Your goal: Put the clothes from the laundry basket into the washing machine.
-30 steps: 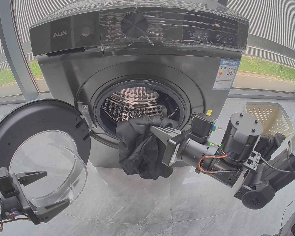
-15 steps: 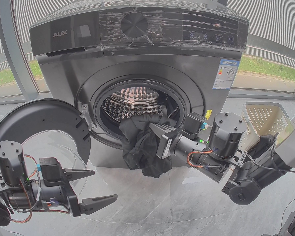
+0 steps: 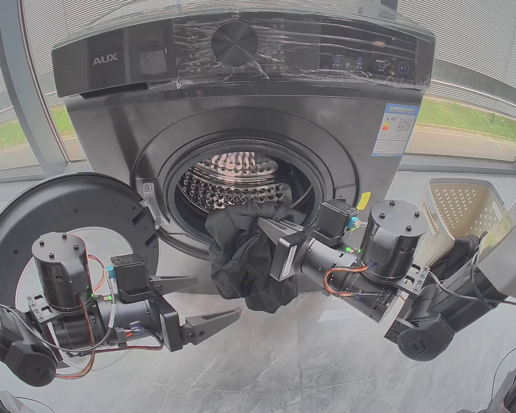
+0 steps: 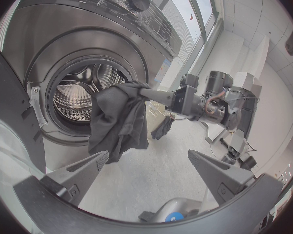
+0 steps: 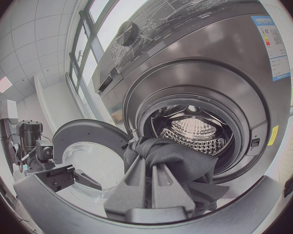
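Clothes are not yet inside the washing machine (image 3: 241, 110), I judge. Nearest, the left claw (image 3: 218, 298) hangs spread and empty over the floor, beside the open door (image 3: 69, 213). Beyond it, the right claw (image 3: 262, 223) pinches a dark garment (image 3: 241, 265) that droops at the opening's lower rim, mostly outside the drum (image 3: 235, 187). The drum looks bare where visible. Farther right, the arm hides part of the laundry basket (image 3: 470, 202). A dark cloth (image 4: 162, 130) hangs there, so more probably remains.
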You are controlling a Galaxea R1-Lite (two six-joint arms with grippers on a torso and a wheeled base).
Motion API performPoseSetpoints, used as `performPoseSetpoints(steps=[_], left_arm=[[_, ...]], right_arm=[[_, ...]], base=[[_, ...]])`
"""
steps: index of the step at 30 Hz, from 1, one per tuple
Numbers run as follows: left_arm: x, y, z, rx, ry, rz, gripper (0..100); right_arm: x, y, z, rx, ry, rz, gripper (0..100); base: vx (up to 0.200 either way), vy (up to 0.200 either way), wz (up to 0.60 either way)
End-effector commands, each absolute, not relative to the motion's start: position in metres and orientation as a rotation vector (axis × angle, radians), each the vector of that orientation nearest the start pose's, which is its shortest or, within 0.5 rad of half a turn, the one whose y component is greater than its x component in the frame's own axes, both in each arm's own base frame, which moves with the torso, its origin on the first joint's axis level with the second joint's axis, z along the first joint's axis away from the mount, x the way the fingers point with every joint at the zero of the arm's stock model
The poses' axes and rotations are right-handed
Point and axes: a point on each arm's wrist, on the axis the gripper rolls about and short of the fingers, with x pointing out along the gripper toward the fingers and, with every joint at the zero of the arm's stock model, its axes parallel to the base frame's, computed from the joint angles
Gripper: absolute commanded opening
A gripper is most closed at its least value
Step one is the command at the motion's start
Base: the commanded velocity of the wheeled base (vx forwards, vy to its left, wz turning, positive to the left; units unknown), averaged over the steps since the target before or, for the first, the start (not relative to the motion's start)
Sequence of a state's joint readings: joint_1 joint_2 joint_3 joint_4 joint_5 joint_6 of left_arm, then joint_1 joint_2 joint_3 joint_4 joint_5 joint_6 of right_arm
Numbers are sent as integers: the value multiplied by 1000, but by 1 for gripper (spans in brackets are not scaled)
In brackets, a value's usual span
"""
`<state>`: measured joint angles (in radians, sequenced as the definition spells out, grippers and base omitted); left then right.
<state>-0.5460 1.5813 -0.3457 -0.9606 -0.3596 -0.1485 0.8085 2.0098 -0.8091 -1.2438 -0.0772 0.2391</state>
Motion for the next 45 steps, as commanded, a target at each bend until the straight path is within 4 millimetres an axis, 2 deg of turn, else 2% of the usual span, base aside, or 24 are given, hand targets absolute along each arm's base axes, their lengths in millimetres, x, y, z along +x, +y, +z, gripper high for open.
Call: performPoseSetpoints(steps=[1, 6, 18, 25, 40, 41, 45], left_arm=[[206, -143, 112, -139, 405, -857, 100], [216, -151, 100, -168, 399, -851, 100], [232, -166, 95, -226, 378, -824, 100], [242, -172, 95, -248, 293, -800, 100], [251, -182, 99, -260, 194, -744, 100], [252, -183, 99, -264, 184, -738, 0], [252, -184, 98, -267, 172, -738, 0]], right_arm=[[252, 262, 140, 247, 48, 733, 0], [252, 262, 140, 247, 48, 735, 0], [251, 263, 139, 246, 51, 736, 0], [252, 264, 136, 248, 37, 737, 0], [252, 264, 135, 247, 38, 736, 0], [252, 264, 135, 247, 38, 737, 0], [252, 264, 135, 246, 40, 737, 0]], base=[[0, 0, 0], [0, 0, 0], [0, 0, 0], [0, 0, 0], [0, 0, 0], [0, 0, 0], [0, 0, 0]])
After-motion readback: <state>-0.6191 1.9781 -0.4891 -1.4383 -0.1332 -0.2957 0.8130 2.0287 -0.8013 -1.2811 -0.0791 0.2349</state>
